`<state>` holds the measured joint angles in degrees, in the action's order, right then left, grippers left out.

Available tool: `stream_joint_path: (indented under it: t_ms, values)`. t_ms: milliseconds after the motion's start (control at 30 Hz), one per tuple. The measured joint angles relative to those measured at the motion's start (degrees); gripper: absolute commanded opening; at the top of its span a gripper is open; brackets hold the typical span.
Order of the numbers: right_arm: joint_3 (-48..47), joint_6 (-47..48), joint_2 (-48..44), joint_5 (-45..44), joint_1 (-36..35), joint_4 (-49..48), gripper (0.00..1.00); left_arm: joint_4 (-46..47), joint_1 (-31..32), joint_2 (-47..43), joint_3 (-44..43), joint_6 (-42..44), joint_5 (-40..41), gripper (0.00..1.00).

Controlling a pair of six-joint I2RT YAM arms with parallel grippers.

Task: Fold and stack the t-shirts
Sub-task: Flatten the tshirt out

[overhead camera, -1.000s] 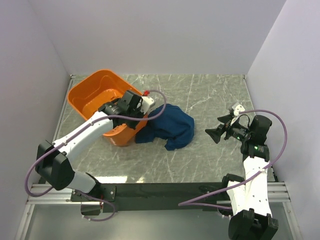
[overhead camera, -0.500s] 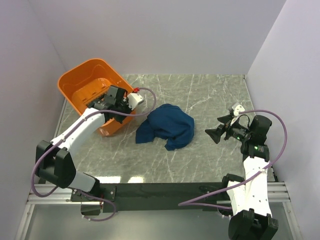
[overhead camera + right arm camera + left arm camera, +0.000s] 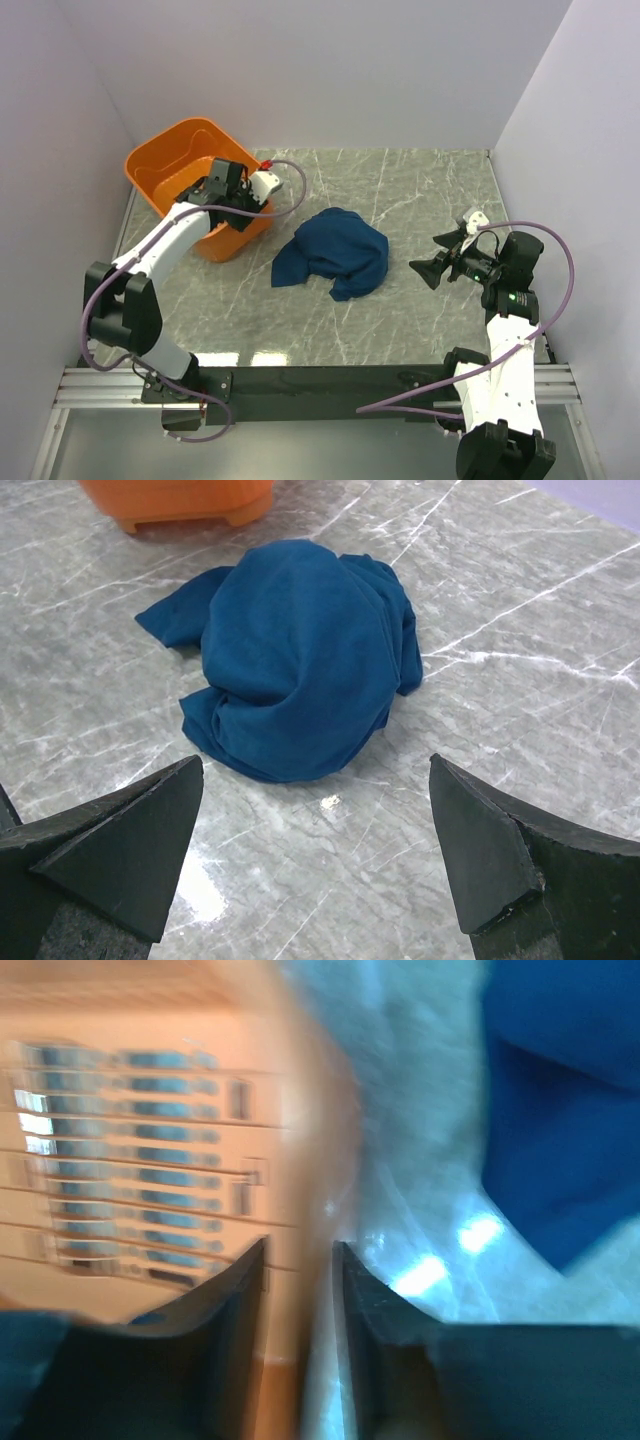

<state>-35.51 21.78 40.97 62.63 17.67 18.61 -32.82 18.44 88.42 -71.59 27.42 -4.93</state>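
Observation:
The dark navy t-shirt (image 3: 335,255) lies crumpled in a heap on the marble table, mid-centre; its chest print is hidden. It also shows in the right wrist view (image 3: 300,650) and at the right edge of the blurred left wrist view (image 3: 560,1110). My left gripper (image 3: 225,195) is opening at the near wall of the orange basket (image 3: 175,165), with the wall between its jaws (image 3: 300,1245). My right gripper (image 3: 425,265) is wide open and empty, a little to the right of the shirt and pointing at it (image 3: 315,763).
The orange basket (image 3: 150,1110) stands at the back left by the left wall; its foot shows in the right wrist view (image 3: 180,500). White walls close the table on three sides. Bare marble (image 3: 430,190) lies right of the shirt.
My left gripper has pulled the orange basket back and to the left, away from the shirt. The shirt now lies apart from the basket. The right arm has not moved.

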Motion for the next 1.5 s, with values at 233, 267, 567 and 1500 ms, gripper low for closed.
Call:
stream_joint_path:
  t_ms: [233, 267, 567, 1500]
  values:
    - [0.0, 0.5, -0.3, 0.0, 0.0, 0.1, 1.0, 4.1, -1.8, 0.5, -4.4, -1.1, 0.6, 0.95]
    - [0.0, 0.5, -0.4, 0.0, 0.0, 0.1, 1.0, 4.7, -1.8, -0.2, -4.5, -1.7, 0.3, 1.0]
    - [0.0, 0.6, -0.4, 0.1, 0.0, 0.2, 1.0, 9.9, -1.8, -9.8, -6.6, -19.5, -1.0, 0.99]
    - [0.0, 0.6, -0.3, 0.3, 0.2, 0.2, 1.0, -12.4, -4.2, 36.2, -50.2, -72.3, 9.5, 0.39]
